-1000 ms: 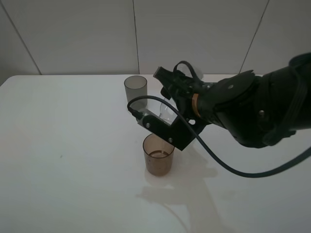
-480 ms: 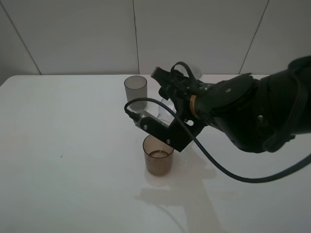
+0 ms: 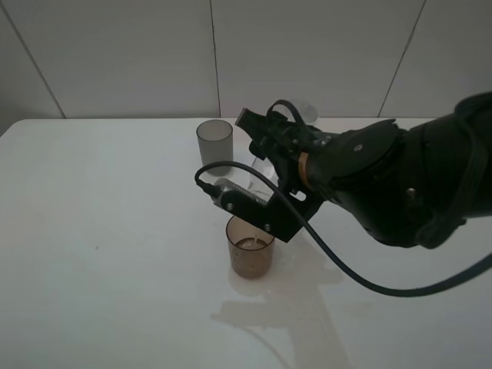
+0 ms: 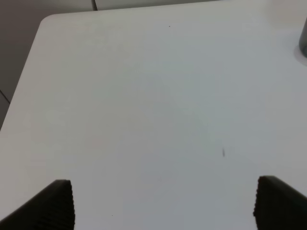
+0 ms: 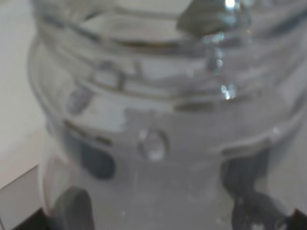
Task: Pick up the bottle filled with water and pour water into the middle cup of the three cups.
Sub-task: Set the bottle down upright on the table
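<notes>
Middle cup [image 3: 250, 257] stands upright on the white table [image 3: 115, 231], nearest the high camera, with a little pale liquid low inside. Right above it, the bottle [image 5: 153, 143] is tipped steeply, open threaded neck pointing down at the cup's mouth and not touching the rim. Right gripper [image 5: 160, 213] is clamped on the bottle body, a dark finger [image 5: 72, 211] on each side showing through the clear plastic (droplets on the inner wall in the wrist view). The right arm [image 3: 384, 181] reaches in from the right of the cup, its cable looping down beside it. Beyond the cup, towards the wall, is the dark grey cup [image 3: 214, 140], upright and well apart from it. Further right of that, a pale translucent rim [image 3: 306, 113] peeks over the arm, mostly hidden, can't tell colour. Left gripper [image 4: 163, 203] is off to the cup's left over bare table, fingertips [image 4: 60, 203] spread wide with nothing between them.
</notes>
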Controlling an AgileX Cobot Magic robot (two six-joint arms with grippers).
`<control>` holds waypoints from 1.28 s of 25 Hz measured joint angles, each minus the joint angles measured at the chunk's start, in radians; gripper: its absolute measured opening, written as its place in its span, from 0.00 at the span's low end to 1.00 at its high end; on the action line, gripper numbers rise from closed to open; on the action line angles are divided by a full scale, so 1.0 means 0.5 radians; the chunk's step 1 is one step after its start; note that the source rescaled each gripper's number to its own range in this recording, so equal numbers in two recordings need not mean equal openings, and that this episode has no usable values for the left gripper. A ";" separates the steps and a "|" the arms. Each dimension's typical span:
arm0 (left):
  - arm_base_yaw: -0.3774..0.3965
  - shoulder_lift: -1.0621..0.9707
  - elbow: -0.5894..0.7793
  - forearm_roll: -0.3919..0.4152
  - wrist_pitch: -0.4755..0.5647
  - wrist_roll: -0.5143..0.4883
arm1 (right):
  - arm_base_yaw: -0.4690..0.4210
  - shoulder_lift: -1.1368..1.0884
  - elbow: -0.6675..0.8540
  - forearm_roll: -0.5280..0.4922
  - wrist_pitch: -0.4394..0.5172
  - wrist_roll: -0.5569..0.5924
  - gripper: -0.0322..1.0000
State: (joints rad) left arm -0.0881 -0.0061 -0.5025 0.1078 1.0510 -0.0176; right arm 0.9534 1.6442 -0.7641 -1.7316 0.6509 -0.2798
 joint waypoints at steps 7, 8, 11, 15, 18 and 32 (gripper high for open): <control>0.000 0.000 0.000 0.000 0.000 0.000 | 0.000 0.000 0.000 0.000 -0.013 -0.046 0.03; 0.000 0.000 0.000 0.000 0.000 0.000 | 0.000 0.000 0.000 0.000 -0.013 -0.047 0.03; 0.000 0.000 0.000 0.000 0.000 0.000 | 0.000 0.000 0.000 0.000 -0.013 -0.053 0.03; 0.000 0.000 0.000 0.000 0.000 0.000 | 0.000 0.000 -0.002 0.000 -0.013 -0.126 0.03; 0.000 0.000 0.000 0.000 0.000 0.000 | 0.000 0.000 -0.025 0.001 -0.013 -0.138 0.03; 0.000 0.000 0.000 0.000 0.000 0.000 | 0.000 0.000 -0.048 -0.003 -0.058 -0.008 0.03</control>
State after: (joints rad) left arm -0.0881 -0.0061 -0.5025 0.1078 1.0510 -0.0176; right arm 0.9534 1.6442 -0.7879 -1.7329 0.6217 -0.2838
